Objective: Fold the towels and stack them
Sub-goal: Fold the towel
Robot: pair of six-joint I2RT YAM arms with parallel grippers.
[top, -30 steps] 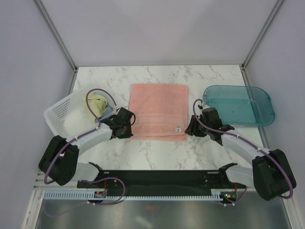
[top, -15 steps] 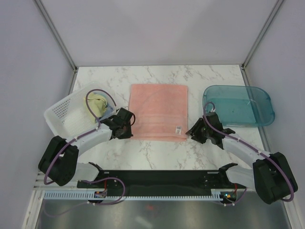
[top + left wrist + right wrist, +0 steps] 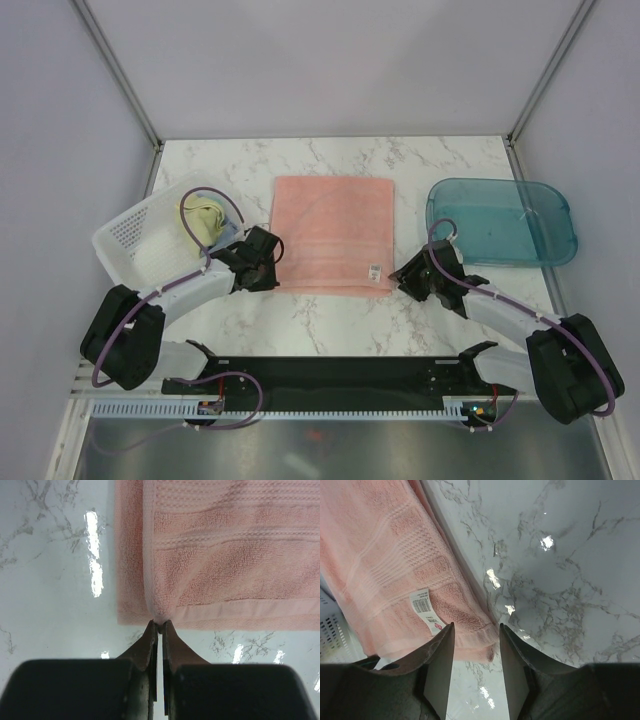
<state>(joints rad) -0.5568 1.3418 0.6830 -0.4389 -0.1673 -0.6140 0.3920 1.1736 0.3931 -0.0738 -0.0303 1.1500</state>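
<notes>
While left gripper (image 3: 159, 625) is clamped and right gripper (image 3: 476, 627) is not, status: near hem of pink towel (image 3: 333, 225) is half secured.
basket (image 3: 118, 238): left of and beyond the left fingers, apart from them; pale-yellow-and-teal towel (image 3: 203, 218) lies in it.
left grip: fingers together, pinched on the hem at the near-left corner; cloth puckers into the tips.
towel position: flat on table (image 3: 330, 325), spreading away from both sets of fingertips; near hem runs straight across from left tips to right tips.
long axis: looks close to square, can't call it.
tag (image 3: 427, 611): on the cloth just left of the right gripper's left finger.
right grip: fingers apart, near-right corner sits in the gap between them, nothing clamped.
tray (image 3: 470, 228): beyond and right of the right fingers, well apart.
nearer arm: tie, each sits at its own corner; only right lacks a hold.
next, my guess: right closes on its corner, then both carry the hem toward the far edge.
</notes>
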